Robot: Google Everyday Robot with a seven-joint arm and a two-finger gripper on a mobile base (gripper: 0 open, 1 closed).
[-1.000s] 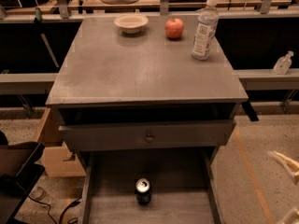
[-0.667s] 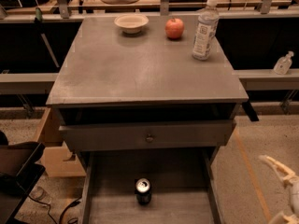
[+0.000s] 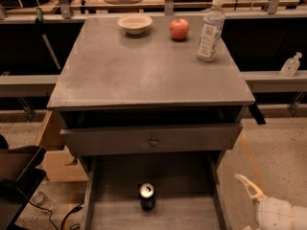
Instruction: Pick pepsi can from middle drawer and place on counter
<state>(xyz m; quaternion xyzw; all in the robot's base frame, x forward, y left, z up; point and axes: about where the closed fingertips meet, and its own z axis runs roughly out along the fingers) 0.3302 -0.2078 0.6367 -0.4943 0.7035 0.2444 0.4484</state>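
Note:
The pepsi can (image 3: 147, 196), dark with a silver top, stands upright on the floor of the open middle drawer (image 3: 192, 215), near its middle. The counter (image 3: 148, 71) is the grey cabinet top above it. My gripper (image 3: 250, 188) is at the lower right, outside the drawer's right wall and to the right of the can, apart from it. Its white wrist (image 3: 279, 214) is at the frame's bottom edge.
On the counter's far edge stand a cream bowl (image 3: 135, 23), a red apple (image 3: 179, 28) and a clear plastic bottle (image 3: 210, 30). The top drawer front with a knob (image 3: 153, 141) is pulled out slightly above the can. A cardboard box (image 3: 57, 162) sits left of the cabinet.
My gripper has moved left and down into view at the lower right, closer to the open drawer. The can and the things on the counter have not moved.

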